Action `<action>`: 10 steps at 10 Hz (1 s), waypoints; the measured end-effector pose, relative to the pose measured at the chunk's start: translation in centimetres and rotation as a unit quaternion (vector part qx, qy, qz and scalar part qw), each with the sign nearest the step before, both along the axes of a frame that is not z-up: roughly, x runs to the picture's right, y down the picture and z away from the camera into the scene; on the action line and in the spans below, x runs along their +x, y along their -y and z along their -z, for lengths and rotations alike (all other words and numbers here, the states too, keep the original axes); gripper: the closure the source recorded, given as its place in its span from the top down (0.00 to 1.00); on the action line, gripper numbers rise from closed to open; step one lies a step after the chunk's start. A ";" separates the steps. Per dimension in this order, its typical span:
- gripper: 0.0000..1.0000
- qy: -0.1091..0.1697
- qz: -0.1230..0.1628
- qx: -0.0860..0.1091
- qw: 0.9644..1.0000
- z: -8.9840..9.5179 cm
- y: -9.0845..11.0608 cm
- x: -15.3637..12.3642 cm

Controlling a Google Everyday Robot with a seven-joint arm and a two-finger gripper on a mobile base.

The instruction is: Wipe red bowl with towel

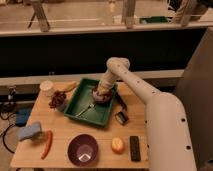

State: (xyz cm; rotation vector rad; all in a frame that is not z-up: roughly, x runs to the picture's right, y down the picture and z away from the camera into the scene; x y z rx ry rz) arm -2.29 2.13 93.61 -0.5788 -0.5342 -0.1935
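The red bowl [99, 98] sits in the right half of a green tray [80, 95] on the wooden table. My gripper [102, 93] reaches down from the white arm [135, 87] into the bowl and covers most of it. A pale patch at the gripper's end, over the bowl, looks like the towel [104, 89], but I cannot make it out for sure. A light-coloured utensil [85, 109] lies in the tray, left of the bowl.
A white cup [47, 87], a banana [67, 87] and dark grapes [58, 99] lie left of the tray. At the front are a blue sponge [31, 131], a red chili [46, 144], a purple bowl [83, 149], an orange [118, 145] and a black remote [135, 148]. A small dark object [121, 118] lies right of the tray.
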 end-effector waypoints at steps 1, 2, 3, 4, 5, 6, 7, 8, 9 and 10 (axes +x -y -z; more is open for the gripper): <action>0.00 -0.001 0.006 0.000 1.000 0.2 0.0 0.3; 0.00 -0.005 0.015 -0.001 1.000 0.3 -0.1 0.9; 0.00 -0.015 0.025 0.000 1.000 0.3 -0.2 1.7; 0.00 -0.025 0.034 0.001 0.999 0.3 -0.2 2.7; 0.00 -0.036 0.043 0.003 0.998 0.1 -0.2 3.6; 0.00 -0.052 0.054 0.008 0.997 -0.1 0.0 4.7; 0.00 -0.065 0.061 0.012 0.996 -0.3 0.2 5.1; 0.00 -0.080 0.065 0.018 0.994 -0.5 0.5 5.5; 0.00 -0.100 0.066 0.028 0.992 -0.8 1.3 5.8; 0.00 -0.109 0.065 0.034 0.991 -0.9 1.9 5.9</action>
